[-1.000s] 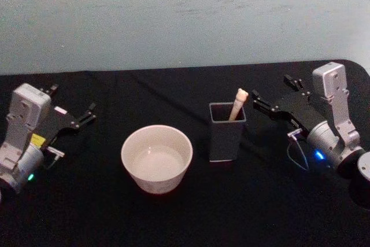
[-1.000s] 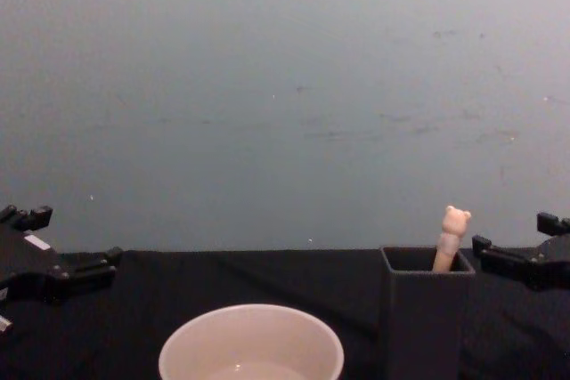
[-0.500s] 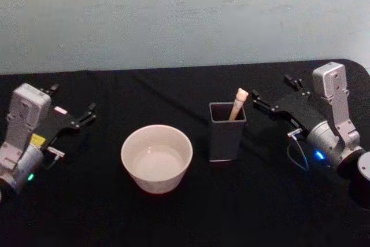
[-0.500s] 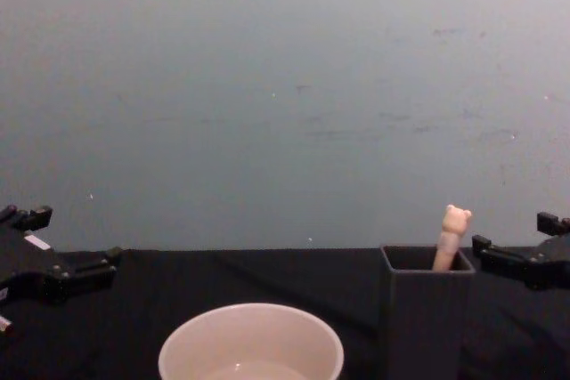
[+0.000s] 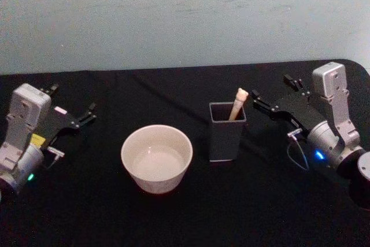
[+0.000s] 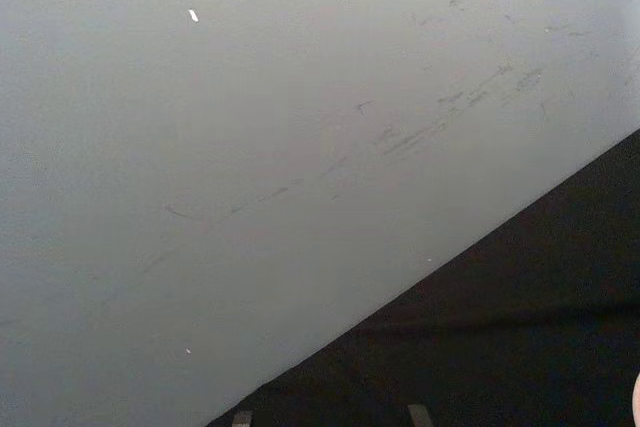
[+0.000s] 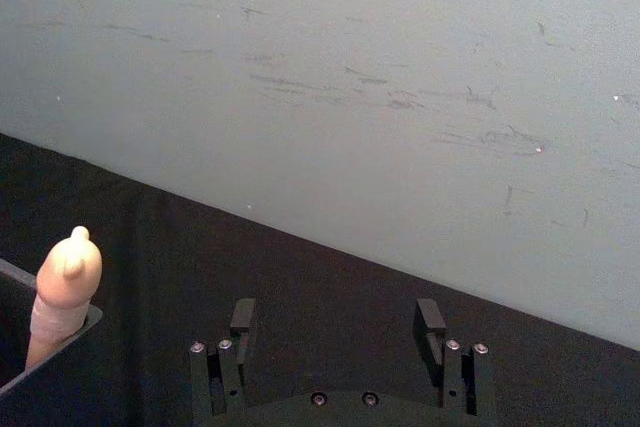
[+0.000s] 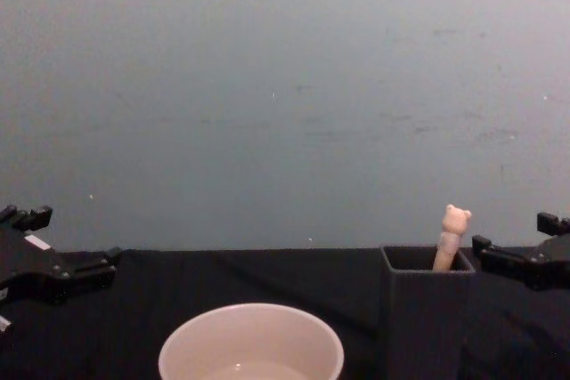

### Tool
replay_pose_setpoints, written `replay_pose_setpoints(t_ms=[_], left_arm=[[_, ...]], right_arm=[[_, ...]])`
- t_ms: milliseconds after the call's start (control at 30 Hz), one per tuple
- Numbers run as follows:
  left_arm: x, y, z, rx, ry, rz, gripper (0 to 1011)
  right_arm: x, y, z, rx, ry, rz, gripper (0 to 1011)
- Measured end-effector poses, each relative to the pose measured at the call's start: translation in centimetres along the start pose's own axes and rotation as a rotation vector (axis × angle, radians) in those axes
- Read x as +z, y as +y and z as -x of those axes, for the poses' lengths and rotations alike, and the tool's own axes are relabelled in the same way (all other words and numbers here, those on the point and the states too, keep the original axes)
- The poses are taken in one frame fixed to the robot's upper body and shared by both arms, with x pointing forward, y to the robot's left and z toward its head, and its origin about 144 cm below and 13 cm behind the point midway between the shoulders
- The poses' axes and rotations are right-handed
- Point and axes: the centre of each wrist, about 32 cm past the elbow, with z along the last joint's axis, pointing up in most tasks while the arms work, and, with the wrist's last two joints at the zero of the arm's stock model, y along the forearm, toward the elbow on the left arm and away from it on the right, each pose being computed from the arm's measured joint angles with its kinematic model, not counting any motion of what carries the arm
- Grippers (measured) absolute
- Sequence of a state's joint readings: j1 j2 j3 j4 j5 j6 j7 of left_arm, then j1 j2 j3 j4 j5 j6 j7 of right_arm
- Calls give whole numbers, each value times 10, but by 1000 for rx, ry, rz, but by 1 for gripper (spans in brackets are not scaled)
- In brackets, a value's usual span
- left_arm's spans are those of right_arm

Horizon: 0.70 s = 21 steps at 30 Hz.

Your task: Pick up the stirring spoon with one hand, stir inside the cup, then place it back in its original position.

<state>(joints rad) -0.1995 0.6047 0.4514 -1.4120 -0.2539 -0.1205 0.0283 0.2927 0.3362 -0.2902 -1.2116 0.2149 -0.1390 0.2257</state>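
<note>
The stirring spoon (image 5: pixel 237 104) stands in the dark grey holder box (image 5: pixel 226 132), its beige bear-head handle (image 8: pixel 453 230) sticking up above the rim. To the box's left stands the cream cup (image 5: pixel 156 155), wide and round. My right gripper (image 5: pixel 270 87) hovers open just right of the box, level with the handle and apart from it. In the right wrist view its fingers (image 7: pixel 242 319) stand wide apart, with the handle (image 7: pixel 64 287) off to one side. My left gripper (image 5: pixel 73 99) rests open at the table's far left, well away from the cup.
A black cloth (image 5: pixel 191 212) covers the table, and a pale grey-blue wall (image 8: pixel 285 95) rises right behind it. The table's back right corner (image 5: pixel 352 65) lies behind my right arm. Open cloth stretches in front of the cup and box.
</note>
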Motion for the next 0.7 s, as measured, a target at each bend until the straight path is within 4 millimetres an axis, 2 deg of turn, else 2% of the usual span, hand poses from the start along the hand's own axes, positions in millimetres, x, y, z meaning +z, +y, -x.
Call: replay_pose_setpoints(t_ms=[700], left_arm=[[0,0,0,0,0,0,1002]], right_arm=[[0,0,0,0,0,0,1002]])
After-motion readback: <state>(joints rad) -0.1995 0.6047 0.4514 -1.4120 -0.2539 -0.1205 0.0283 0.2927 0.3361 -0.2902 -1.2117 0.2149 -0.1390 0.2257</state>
